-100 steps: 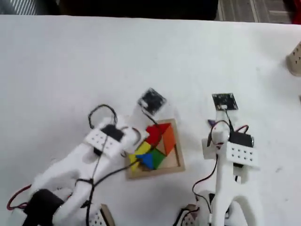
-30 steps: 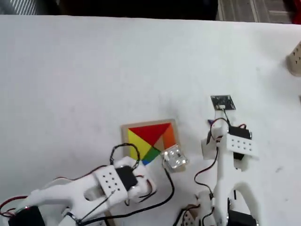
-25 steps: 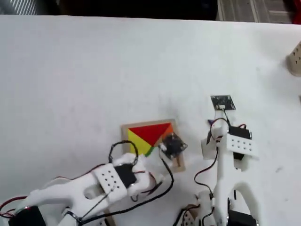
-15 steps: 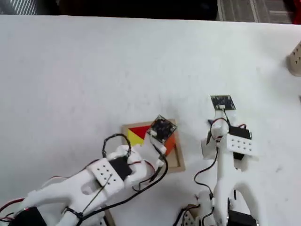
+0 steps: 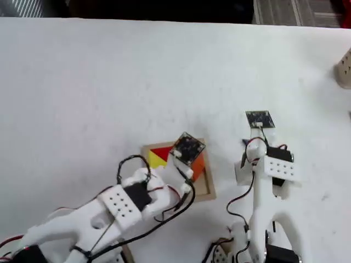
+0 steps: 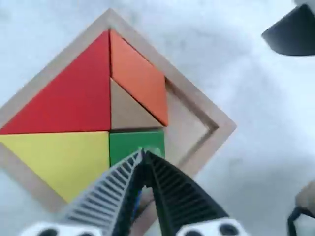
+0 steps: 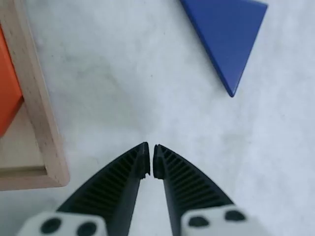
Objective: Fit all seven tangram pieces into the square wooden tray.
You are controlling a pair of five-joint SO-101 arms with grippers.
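The square wooden tray [image 6: 216,129] holds a big red triangle [image 6: 74,96], a big yellow triangle [image 6: 64,157], an orange parallelogram [image 6: 140,78], a small tan triangle [image 6: 125,110] and a green square [image 6: 133,142]. A bare triangular pocket [image 6: 184,125] lies beside the orange piece. My left gripper [image 6: 143,155] is shut, its tips over the green square's edge; a thin blue strip shows between its fingers. In the high view the left arm [image 5: 129,200] covers much of the tray [image 5: 205,186]. A blue triangle [image 7: 226,34] lies on the table beyond my shut right gripper [image 7: 148,162], which hovers just off the tray's corner [image 7: 42,142].
The right arm [image 5: 269,181] stands right of the tray. A beige perforated object [image 5: 344,68] sits at the table's far right edge. White tabletop stretches wide beyond the tray and to the left.
The left arm has swung from the near side forward over the tray, and its wrist now hides most of the pieces. The right arm has kept still.
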